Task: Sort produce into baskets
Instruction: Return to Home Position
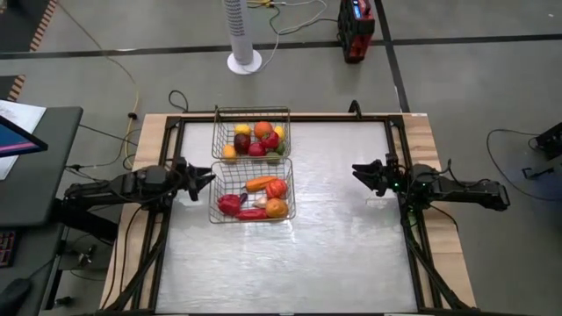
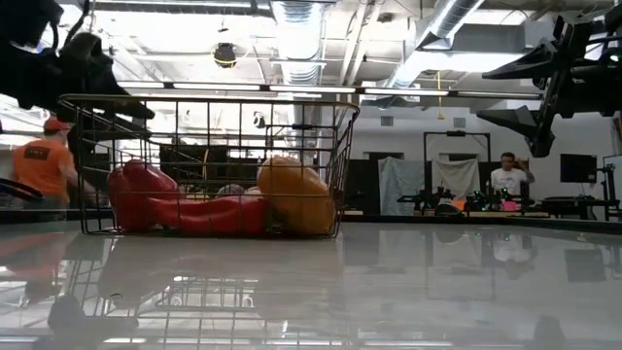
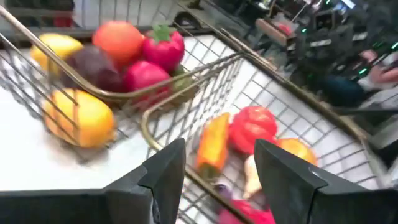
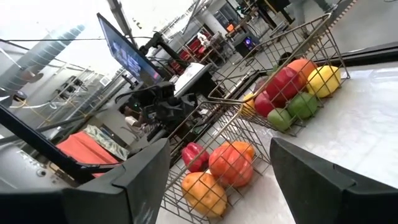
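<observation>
Two brass-coloured wire baskets stand on the table, end to end. The far basket (image 1: 251,133) holds red, orange, yellow and green fruit (image 3: 118,59). The near basket (image 1: 253,196) holds a carrot (image 3: 212,144), a tomato (image 3: 252,127), a red pepper (image 2: 146,194) and an orange piece (image 2: 292,194). My left gripper (image 1: 207,176) is open and empty, just left of the baskets. My right gripper (image 1: 358,172) is open and empty, well right of them.
The white table top (image 1: 334,228) stretches right of and in front of the baskets. A dark frame (image 1: 399,158) runs along the table's edges. A white fan column (image 1: 243,35) and a red device (image 1: 356,31) stand on the floor beyond. People (image 2: 49,160) stand in the room behind.
</observation>
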### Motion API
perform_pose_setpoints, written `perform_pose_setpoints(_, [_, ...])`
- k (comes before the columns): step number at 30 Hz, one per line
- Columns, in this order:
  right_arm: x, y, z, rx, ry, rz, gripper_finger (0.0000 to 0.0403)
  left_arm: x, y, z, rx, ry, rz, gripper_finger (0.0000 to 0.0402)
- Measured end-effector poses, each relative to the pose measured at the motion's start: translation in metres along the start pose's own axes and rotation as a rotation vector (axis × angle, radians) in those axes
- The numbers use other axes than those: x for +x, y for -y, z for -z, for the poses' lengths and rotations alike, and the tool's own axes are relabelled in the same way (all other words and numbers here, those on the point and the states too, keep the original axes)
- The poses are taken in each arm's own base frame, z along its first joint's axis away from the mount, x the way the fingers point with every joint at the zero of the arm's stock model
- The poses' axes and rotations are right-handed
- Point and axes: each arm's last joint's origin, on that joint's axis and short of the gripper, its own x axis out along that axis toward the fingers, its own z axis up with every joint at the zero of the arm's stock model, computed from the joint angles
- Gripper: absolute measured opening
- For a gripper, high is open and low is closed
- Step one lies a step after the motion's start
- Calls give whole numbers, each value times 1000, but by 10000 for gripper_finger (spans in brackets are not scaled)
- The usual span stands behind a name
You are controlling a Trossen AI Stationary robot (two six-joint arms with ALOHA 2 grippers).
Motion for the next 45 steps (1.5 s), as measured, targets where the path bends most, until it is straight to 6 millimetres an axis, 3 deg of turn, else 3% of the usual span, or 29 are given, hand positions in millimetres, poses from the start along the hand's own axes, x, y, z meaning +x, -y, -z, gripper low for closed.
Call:
perform_pose_setpoints(4, [0,0,0,0,-1,1,302,0,-2,-2,147,61,-80,183])
perform_pose_setpoints(11, [0,0,0,0,-1,2,302,7,-1,-5,173,265,-117,183])
perform_pose_setpoints(23, [0,0,0,0,-1,2,302,8,8,3,35,27,259,183])
perform_pose_setpoints(28, [0,0,0,0,-1,3,302,8,9,4,-28,-2,279,183])
perform_pose_setpoints(34, [0,0,0,0,0,3,302,7,8,5,325,16,271,183])
perform_pose_setpoints(42, [0,0,0,0,-1,4,302,7,8,5,393,19,264,183])
perform_pose_setpoints(45, [0,0,0,0,0,4,302,8,7,4,550,55,224,183])
